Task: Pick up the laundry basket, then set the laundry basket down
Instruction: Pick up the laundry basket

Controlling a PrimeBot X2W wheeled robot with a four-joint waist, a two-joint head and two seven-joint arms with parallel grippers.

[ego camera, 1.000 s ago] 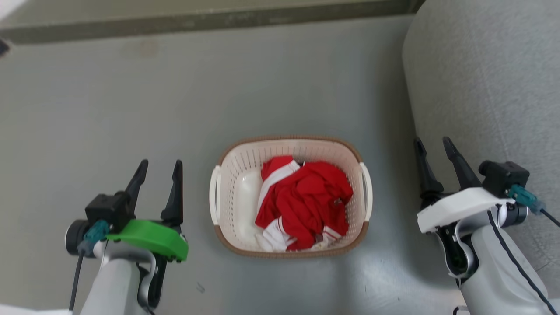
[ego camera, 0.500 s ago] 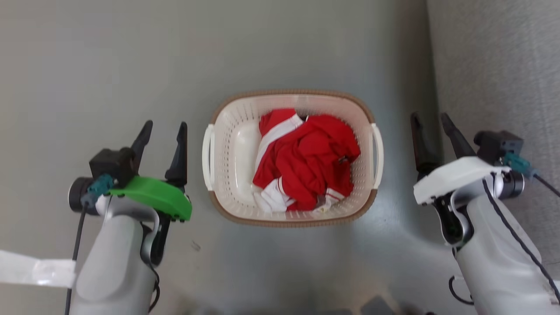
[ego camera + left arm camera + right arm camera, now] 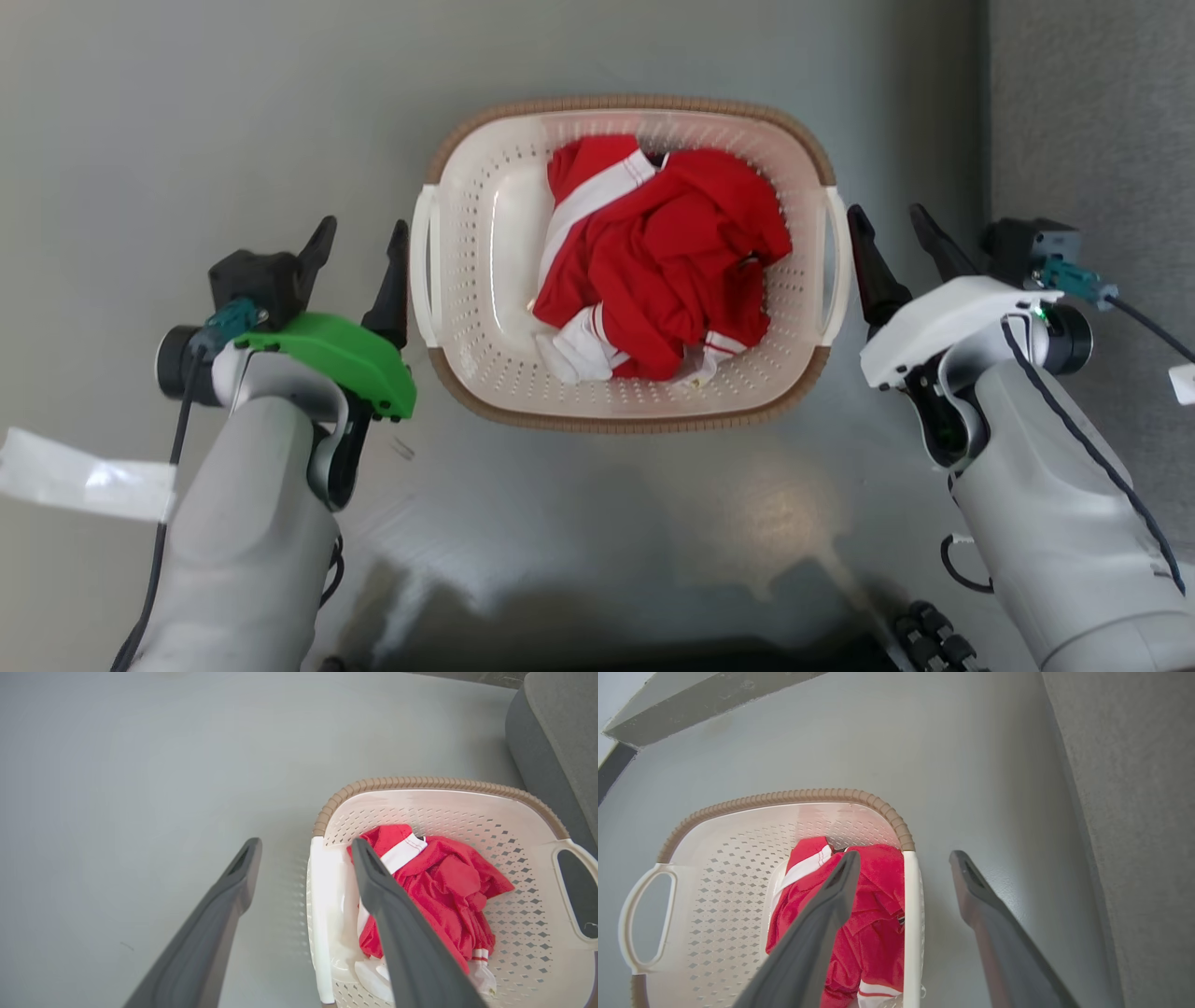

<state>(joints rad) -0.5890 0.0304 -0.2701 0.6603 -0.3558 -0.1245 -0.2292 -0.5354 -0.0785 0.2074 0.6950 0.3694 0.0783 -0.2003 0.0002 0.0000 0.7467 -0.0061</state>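
Had left gripper [image 3: 364,233] and right gripper [image 3: 887,219] spread, flanking basket [image 3: 627,101] on floor [image 3: 187,112], just beside its handles [image 3: 422,266]. Looked like approach for pick-up; gripped nothing yet. Next, probably: straddle each handle, close together, lift level. Spotted red clothes [image 3: 663,252] inside, sofa [image 3: 1092,93] at right.

Soft, even light; pale glare and dark shadow on the near floor [image 3: 653,495]

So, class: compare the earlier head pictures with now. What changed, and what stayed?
The head camera moved, shifting the whole view. Both arms closed inward: the left gripper and right gripper now closely flank the basket. Both stay open, holding nothing; basket and red clothes seem unmoved on the floor.
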